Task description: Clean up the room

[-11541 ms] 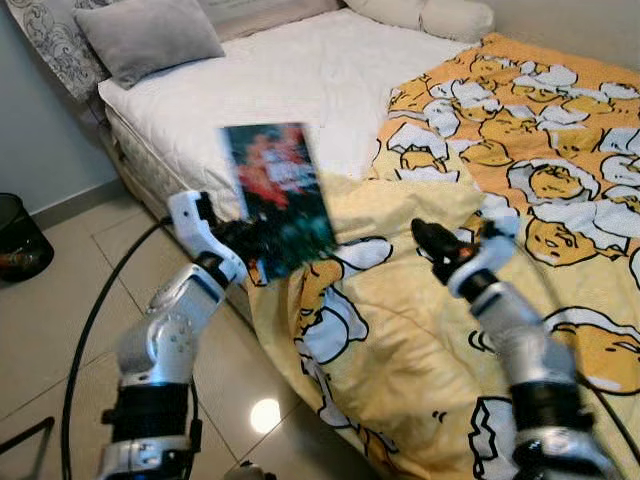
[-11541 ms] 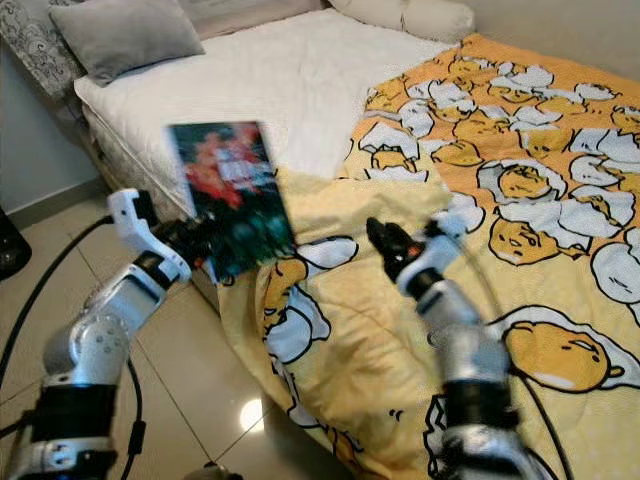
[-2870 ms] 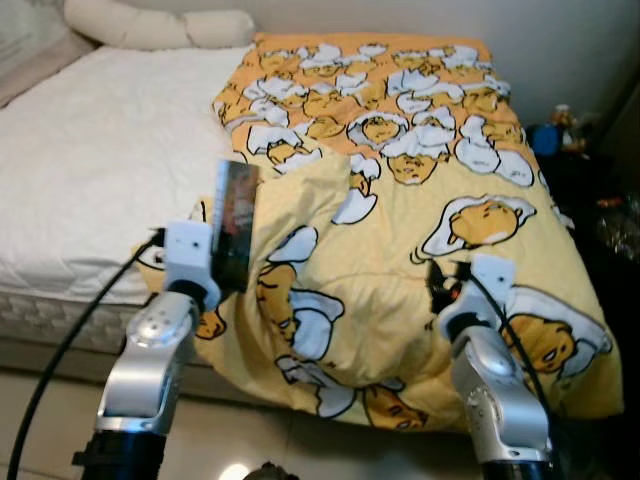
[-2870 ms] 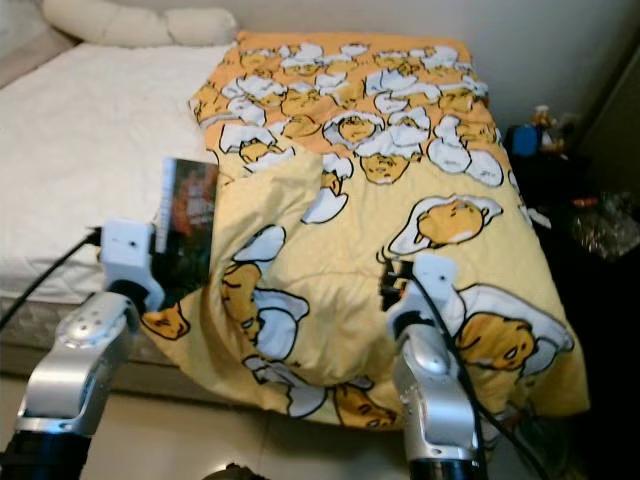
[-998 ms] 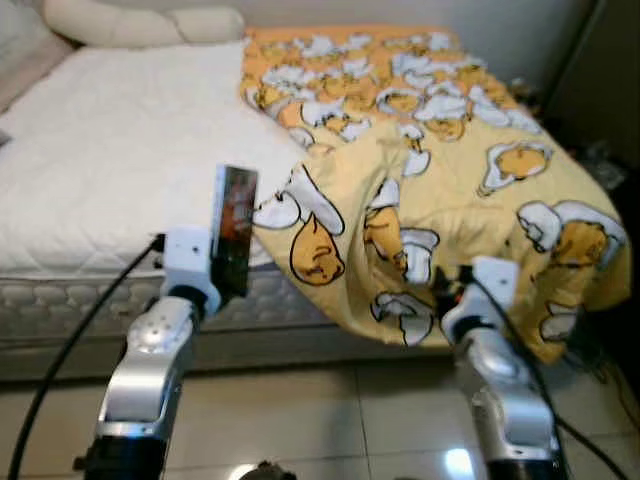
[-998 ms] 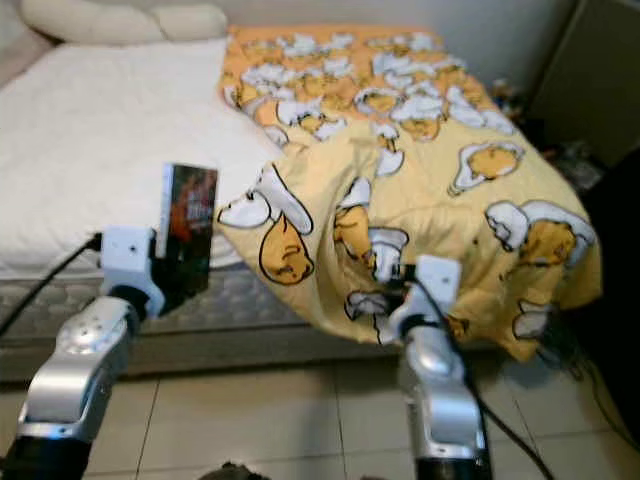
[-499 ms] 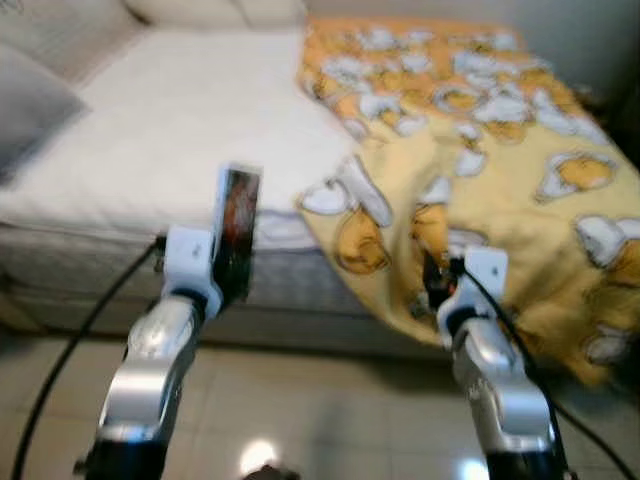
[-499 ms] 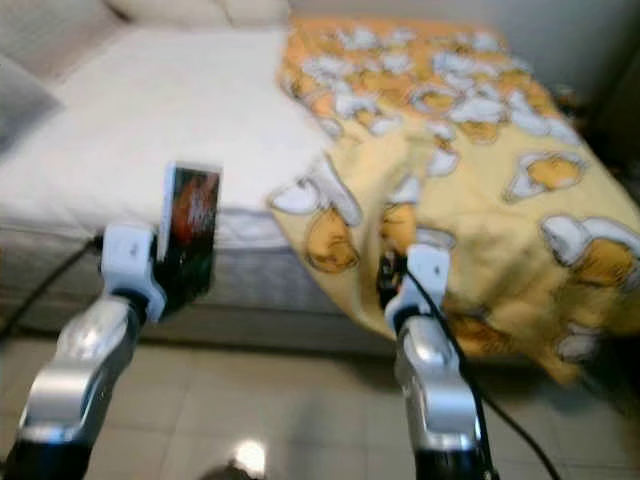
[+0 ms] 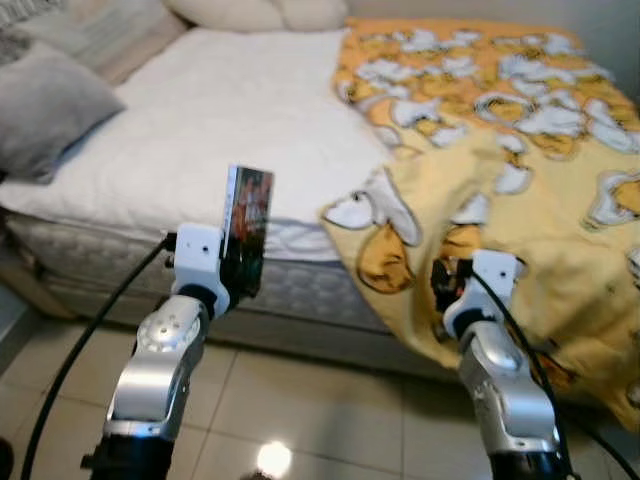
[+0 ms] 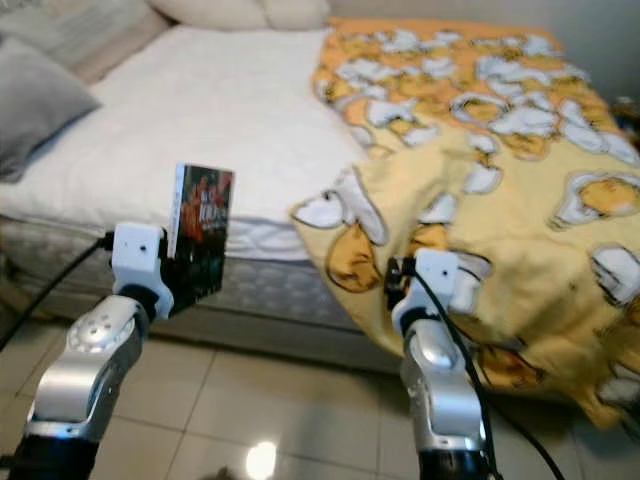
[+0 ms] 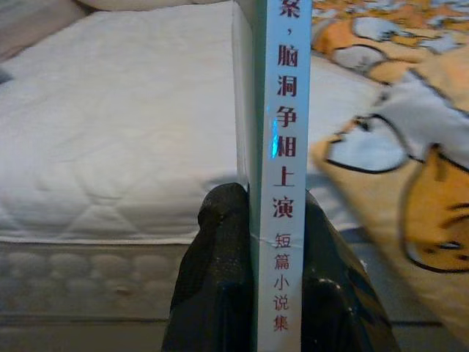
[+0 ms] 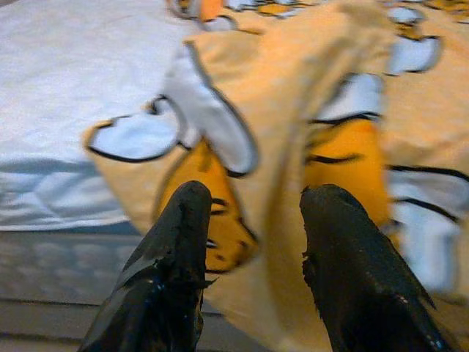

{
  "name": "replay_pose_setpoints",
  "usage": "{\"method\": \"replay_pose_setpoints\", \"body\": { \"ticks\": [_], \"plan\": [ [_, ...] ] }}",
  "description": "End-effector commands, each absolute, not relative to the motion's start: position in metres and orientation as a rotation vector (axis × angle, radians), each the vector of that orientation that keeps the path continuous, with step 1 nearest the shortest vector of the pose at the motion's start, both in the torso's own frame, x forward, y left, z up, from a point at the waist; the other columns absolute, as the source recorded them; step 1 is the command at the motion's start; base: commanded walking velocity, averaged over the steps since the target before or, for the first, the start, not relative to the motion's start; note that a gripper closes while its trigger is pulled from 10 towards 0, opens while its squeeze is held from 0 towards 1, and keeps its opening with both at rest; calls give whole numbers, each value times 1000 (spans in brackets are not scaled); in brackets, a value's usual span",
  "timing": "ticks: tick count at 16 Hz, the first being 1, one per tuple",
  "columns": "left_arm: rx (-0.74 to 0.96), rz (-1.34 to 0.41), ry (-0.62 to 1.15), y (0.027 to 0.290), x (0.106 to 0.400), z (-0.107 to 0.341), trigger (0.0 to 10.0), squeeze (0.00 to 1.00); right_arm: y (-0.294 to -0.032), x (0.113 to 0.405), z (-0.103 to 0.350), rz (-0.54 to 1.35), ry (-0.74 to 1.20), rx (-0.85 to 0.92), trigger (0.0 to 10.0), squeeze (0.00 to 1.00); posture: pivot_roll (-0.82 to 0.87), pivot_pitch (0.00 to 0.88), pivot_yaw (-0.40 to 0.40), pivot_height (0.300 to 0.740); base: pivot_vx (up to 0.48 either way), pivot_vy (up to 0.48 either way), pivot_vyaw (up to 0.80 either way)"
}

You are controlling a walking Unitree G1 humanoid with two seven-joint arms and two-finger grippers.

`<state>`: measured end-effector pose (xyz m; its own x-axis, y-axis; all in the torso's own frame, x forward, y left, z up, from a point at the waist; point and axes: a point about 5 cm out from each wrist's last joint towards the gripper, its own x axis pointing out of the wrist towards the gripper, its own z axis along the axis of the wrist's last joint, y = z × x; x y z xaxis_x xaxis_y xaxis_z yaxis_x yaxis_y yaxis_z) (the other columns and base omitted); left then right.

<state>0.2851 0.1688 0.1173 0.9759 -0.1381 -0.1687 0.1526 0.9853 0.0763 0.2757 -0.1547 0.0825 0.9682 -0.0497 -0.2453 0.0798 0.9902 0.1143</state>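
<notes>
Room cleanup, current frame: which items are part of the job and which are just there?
Job:
- book, upright, clamped in the left hand
- right hand, open, holding nothing, facing the blanket
- yellow blanket, hanging off the bed's edge

Just there:
- white mattress
- grey pillow
- cream pillows
- tiled floor

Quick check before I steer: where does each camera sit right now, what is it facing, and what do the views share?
Head, both eyes: look down at bed, blanket, both arms.
Left wrist: along left gripper clamping upright book, mattress behind.
Right wrist: along open right gripper, empty, toward blanket's hanging edge.
Shared: book and blanket appear in head and wrist views.
</notes>
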Motion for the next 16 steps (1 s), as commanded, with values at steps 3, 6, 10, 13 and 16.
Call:
{"method": "replay_pose_setpoints", "body": {
  "ticks": [3,6,10,13,16],
  "plan": [
    [104,-111,119,179,287,129,10000,0,-148,278,83,-45,240,138,10000,0,-13,0,42,740,270,0,0],
    [96,-104,122,180,287,128,10000,0,-149,279,85,-44,229,137,10000,0,-13,0,41,740,270,0,0],
    [85,-74,130,191,284,125,10000,0,-147,283,89,-51,191,41,10000,0,-14,0,34,740,271,0,0],
    [91,-64,134,195,283,124,10000,0,-148,283,89,-48,189,45,10000,0,-14,0,33,740,269,0,0],
    [95,-55,132,198,283,125,10000,0,-148,283,90,-30,175,57,10000,0,-10,0,35,740,270,0,0]
  ]
}}
